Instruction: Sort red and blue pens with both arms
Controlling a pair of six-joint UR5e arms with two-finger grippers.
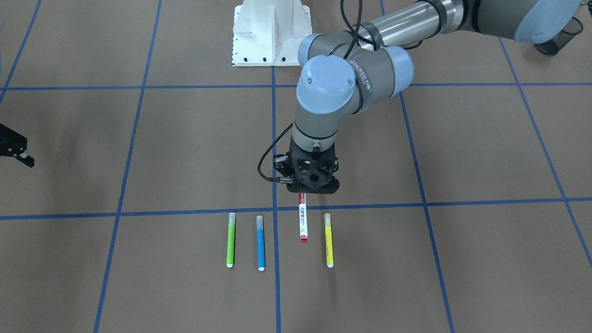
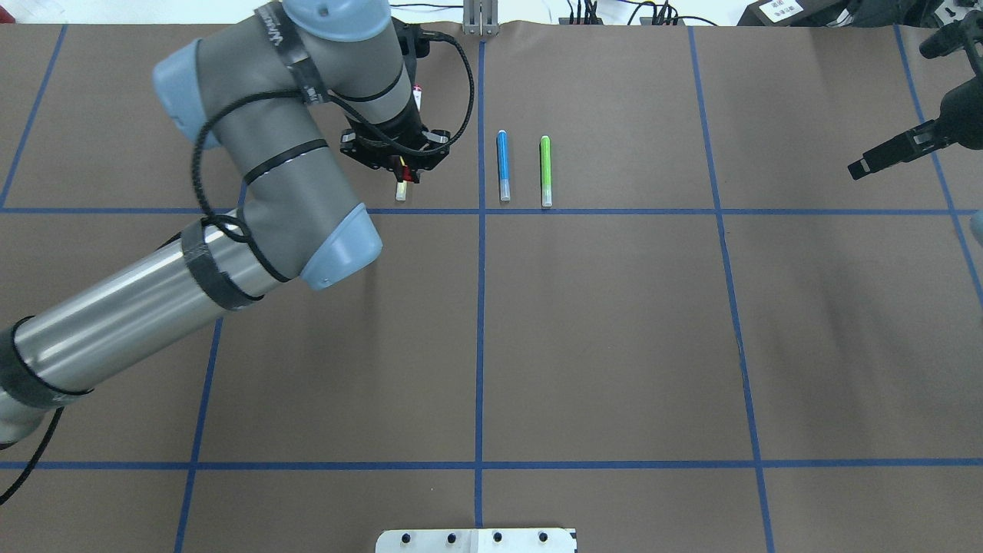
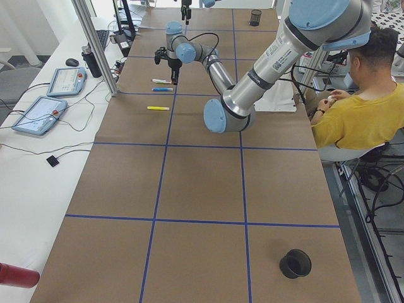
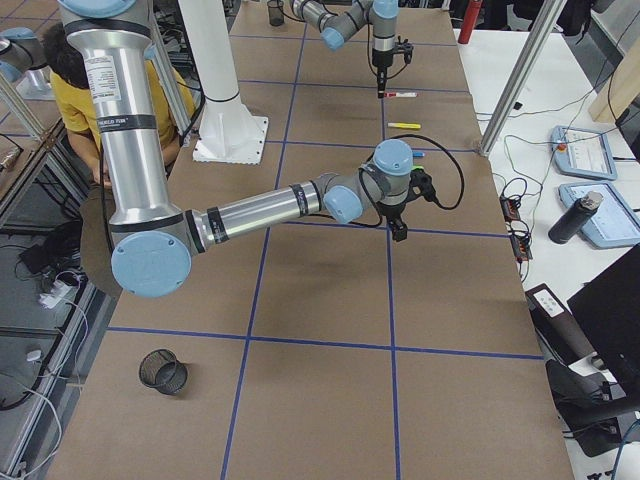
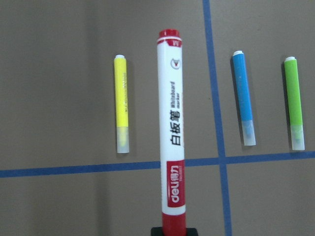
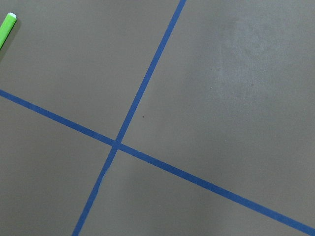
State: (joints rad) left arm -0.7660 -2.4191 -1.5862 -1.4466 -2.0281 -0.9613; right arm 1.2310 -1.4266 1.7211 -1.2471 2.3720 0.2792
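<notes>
Left claw (image 1: 303, 190) is clenched on the cap end of the red marker (image 1: 303, 224) in the front-facing view. The white barrel points away from the robot, across a blue tape line (image 1: 185, 213). Three pens lie parallel to it on the brown worktop (image 1: 185, 138). The yellow highlighter (image 1: 329, 240) is just beside the marker on the robot's left. The blue highlighter (image 1: 261, 243) is on its right, with the green highlighter (image 1: 231, 240) beyond that. The right claw (image 1: 16, 152) hangs at the picture's edge, well apart from the pens; I cannot tell whether it is released or clenched.

From overhead, the left arm (image 2: 269, 177) covers most of the marker. Only the red cap between the fingers and the far end show. Blue and green lie side by side, caps toward the robot.

In the exterior left view the marker sits roughly level in the claw, raised above the worktop. A person (image 3: 360, 113) in a yellow shirt sits at the worktop's side.

The exterior right view also shows the marker off the surface, well apart from the near right arm (image 4: 260, 208).

The left wrist camera looks along the marker, with its red cap in the claw and its printed label facing up. Yellow lies on one side, blue and green on the other.

The right wrist camera shows two tape lines crossing and one end of the green highlighter.
</notes>
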